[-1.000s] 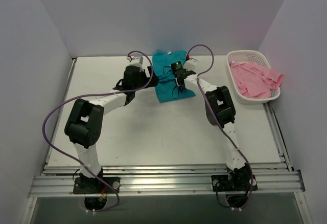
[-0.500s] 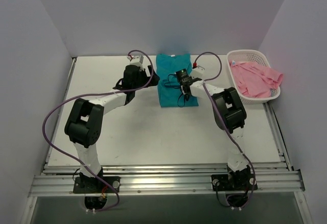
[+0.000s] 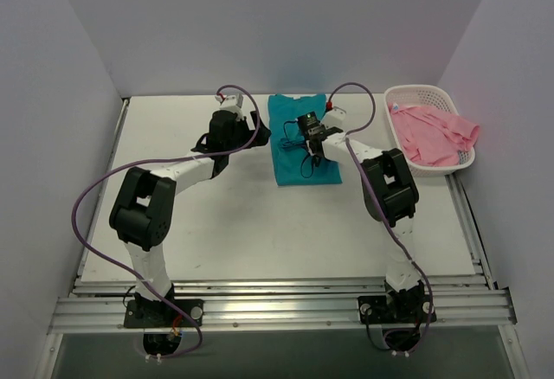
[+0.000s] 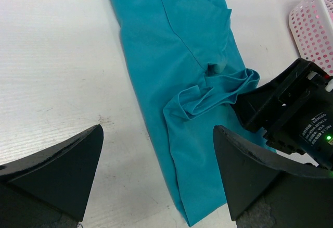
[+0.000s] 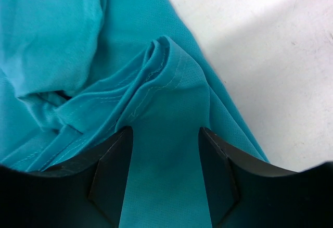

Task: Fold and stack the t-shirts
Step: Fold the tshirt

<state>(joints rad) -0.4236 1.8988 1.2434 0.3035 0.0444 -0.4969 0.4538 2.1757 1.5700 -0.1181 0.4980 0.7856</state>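
Observation:
The teal t-shirt (image 3: 301, 147) lies on the table as a long narrow folded strip. It also shows in the left wrist view (image 4: 177, 40) with a bunched sleeve (image 4: 216, 90) on top. My right gripper (image 3: 310, 133) hangs low over that bunch, its jaws partly apart with teal cloth (image 5: 166, 150) lying between the fingers (image 5: 112, 173). My left gripper (image 4: 158, 178) is wide open and empty beside the strip's left edge (image 3: 251, 126). The pink t-shirt (image 3: 430, 132) lies crumpled in the white basket (image 3: 407, 95).
The basket stands at the table's far right, its lattice wall also in the left wrist view (image 4: 312, 25). Purple cables loop from both arms. Grey walls close in the back and both sides.
My right gripper has moved right and toward the near side, and the teal shirt has shifted the same way. The left arm has stayed put.

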